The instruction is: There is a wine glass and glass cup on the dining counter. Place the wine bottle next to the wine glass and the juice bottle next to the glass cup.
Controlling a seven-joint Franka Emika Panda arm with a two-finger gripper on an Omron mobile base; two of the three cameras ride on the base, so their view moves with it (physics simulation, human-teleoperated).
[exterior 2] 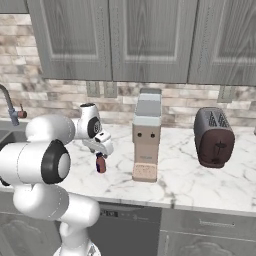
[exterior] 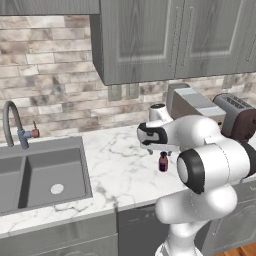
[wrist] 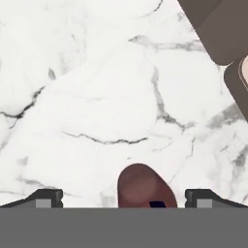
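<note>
The juice bottle [exterior: 163, 162] [exterior 2: 101, 164] is a tiny dark-red bottle with a dark cap. It stands upright on the marble worktop in front of the brick wall. My gripper [exterior: 159, 151] [exterior 2: 101, 153] hangs right above it, pointing down, jaws open. In the hand view the bottle's rounded top [wrist: 142, 188] sits between the two fingertips [wrist: 46, 197], closer to the right one, and neither tip touches it. The wine bottle, wine glass, glass cup and dining counter are out of view.
A coffee machine [exterior 2: 146, 137] stands just right of the bottle, with a dark toaster [exterior 2: 214, 136] further right. A steel sink [exterior: 45, 175] with a faucet [exterior: 12, 125] lies to the left. Grey wall cabinets [exterior: 165, 40] hang overhead.
</note>
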